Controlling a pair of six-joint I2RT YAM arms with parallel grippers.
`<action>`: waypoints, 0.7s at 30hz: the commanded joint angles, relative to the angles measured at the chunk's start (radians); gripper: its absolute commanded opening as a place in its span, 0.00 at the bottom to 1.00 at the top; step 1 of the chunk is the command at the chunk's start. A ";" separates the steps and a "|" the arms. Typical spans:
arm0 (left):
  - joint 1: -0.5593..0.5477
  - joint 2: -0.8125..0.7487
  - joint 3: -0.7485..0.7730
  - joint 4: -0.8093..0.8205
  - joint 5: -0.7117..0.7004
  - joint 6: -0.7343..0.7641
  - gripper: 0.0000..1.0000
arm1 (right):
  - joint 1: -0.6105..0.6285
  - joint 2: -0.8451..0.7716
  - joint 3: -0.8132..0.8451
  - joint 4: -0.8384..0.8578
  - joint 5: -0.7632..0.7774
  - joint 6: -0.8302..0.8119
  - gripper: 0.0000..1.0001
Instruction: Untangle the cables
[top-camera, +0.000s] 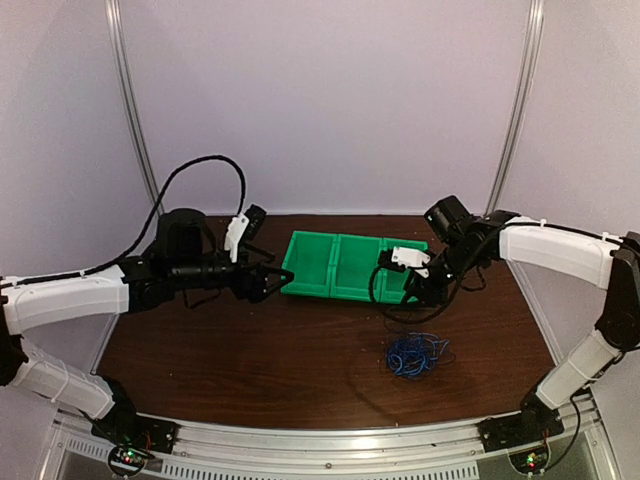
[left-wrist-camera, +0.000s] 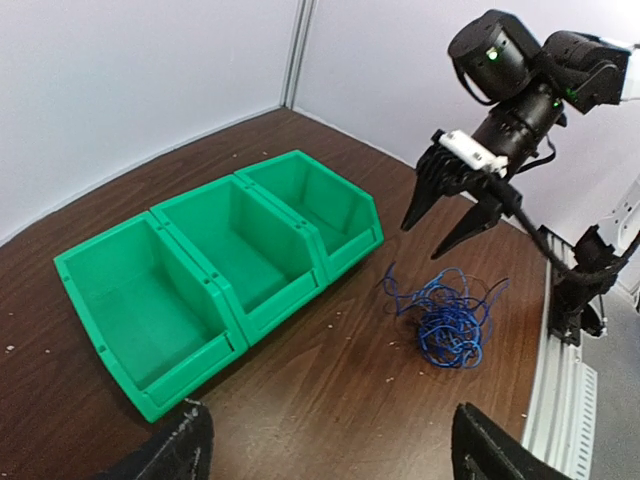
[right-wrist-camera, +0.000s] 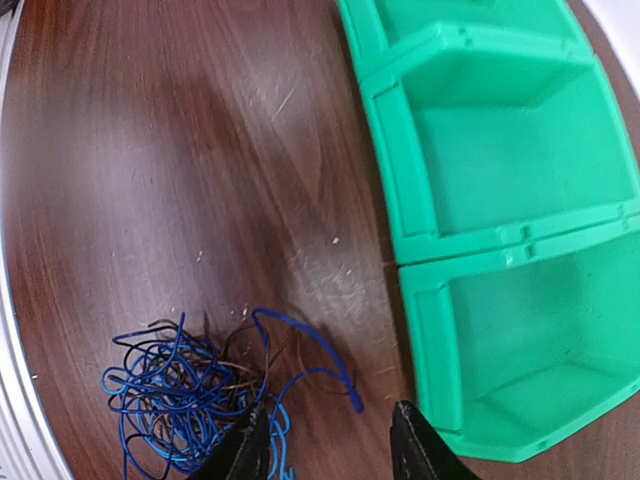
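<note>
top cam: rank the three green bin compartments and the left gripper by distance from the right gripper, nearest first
From the right gripper:
1. right bin, directly beside it.
2. middle bin, centre of the row.
3. left bin, far end of the row.
4. left gripper, just beyond the left bin, on the table's left side.

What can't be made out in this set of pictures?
- Cables: the bottom edge of the right wrist view cuts off the bunch's near side, and a finger of the right claw covers some of it.
- Crossings within the bunch: too thin and small in the top view to trace.
- Left claw: the left wrist view shows only its fingertips at the bottom edge.
</note>
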 joint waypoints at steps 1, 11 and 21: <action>-0.054 -0.028 -0.086 0.207 -0.003 -0.178 0.84 | 0.002 -0.025 -0.075 0.032 0.009 -0.019 0.44; -0.112 0.062 -0.087 0.278 -0.041 -0.247 0.85 | 0.003 0.071 -0.106 0.125 0.053 -0.021 0.44; -0.115 0.138 -0.060 0.321 -0.045 -0.248 0.85 | 0.003 0.121 -0.116 0.189 0.086 -0.010 0.33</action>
